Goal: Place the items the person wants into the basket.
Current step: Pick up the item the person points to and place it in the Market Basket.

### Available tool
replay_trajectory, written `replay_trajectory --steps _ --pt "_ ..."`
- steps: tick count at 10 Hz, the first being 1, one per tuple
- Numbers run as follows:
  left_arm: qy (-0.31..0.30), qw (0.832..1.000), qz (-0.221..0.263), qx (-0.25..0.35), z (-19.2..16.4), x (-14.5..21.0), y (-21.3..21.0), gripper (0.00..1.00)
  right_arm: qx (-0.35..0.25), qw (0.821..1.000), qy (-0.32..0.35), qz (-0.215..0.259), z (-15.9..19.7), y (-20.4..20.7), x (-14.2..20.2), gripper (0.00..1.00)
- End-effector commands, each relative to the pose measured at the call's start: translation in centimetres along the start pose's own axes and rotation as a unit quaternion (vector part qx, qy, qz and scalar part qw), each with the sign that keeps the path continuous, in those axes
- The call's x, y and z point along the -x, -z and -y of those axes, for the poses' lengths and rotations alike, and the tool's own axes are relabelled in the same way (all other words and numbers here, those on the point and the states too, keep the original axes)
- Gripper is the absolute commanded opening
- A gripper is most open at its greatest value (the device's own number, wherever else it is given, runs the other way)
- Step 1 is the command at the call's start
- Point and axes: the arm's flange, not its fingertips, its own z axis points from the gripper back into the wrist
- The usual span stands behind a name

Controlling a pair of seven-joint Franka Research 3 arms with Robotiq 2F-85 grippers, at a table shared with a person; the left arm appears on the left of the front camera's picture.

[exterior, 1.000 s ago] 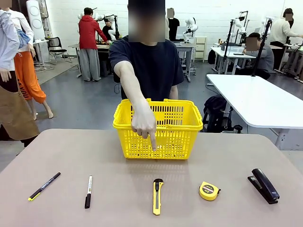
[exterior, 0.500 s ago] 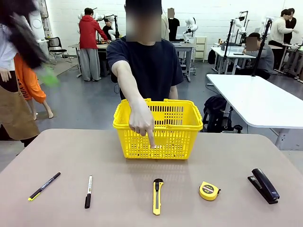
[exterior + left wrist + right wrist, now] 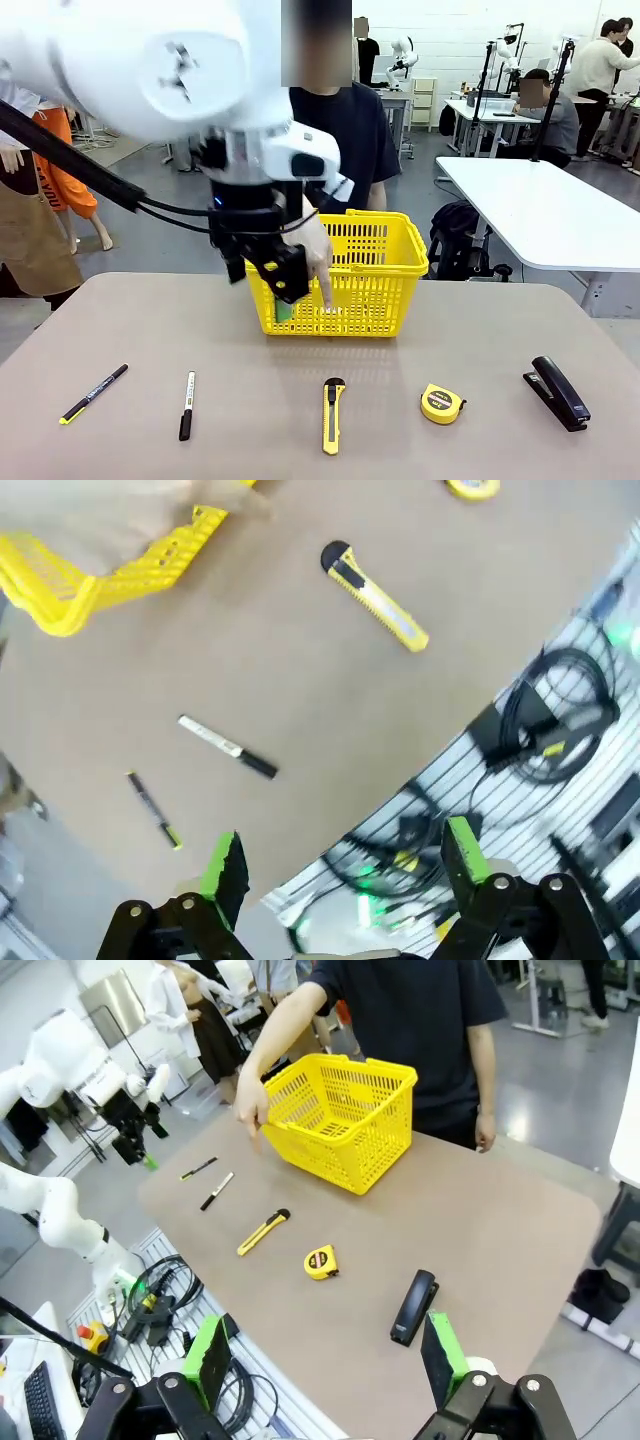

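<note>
pointing down in front of the yellow slotted plastic shopping basket [image 3: 380, 290], the person's hand [image 3: 316, 248] seemed to single out the yellow-and-black utility knife [image 3: 332, 414] on the tabletop [image 3: 520, 330] below. the round yellow tape measure [image 3: 441, 404] and black stapler [image 3: 558, 392] lay further right. the left arm's jaws hung apart, empty, near the basket; the right arm's jaws, apart too, hovered high.

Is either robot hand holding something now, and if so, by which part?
Nothing is held. The left hand and the right hand are both open and empty; the knife, tape measure and stapler lie on the table.
</note>
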Motion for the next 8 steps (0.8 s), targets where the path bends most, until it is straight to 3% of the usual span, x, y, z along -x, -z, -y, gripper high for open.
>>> replay_trajectory --steps 1,3,8 --pt "-0.087 0.995 0.040 -0.011 1.0 -0.5 2.1 1.00 -0.010 1.000 -0.008 0.012 0.1 0.1 -0.1 1.00" --pt "-0.097 0.994 0.054 -0.006 2.8 -1.1 4.5 1.00 -0.010 1.000 -0.008 0.012 0.1 0.1 -0.1 1.00" --pt "-0.093 0.995 0.039 0.014 1.8 -1.1 3.6 1.00 -0.010 1.000 -0.008 0.012 0.1 0.1 -0.1 1.00"
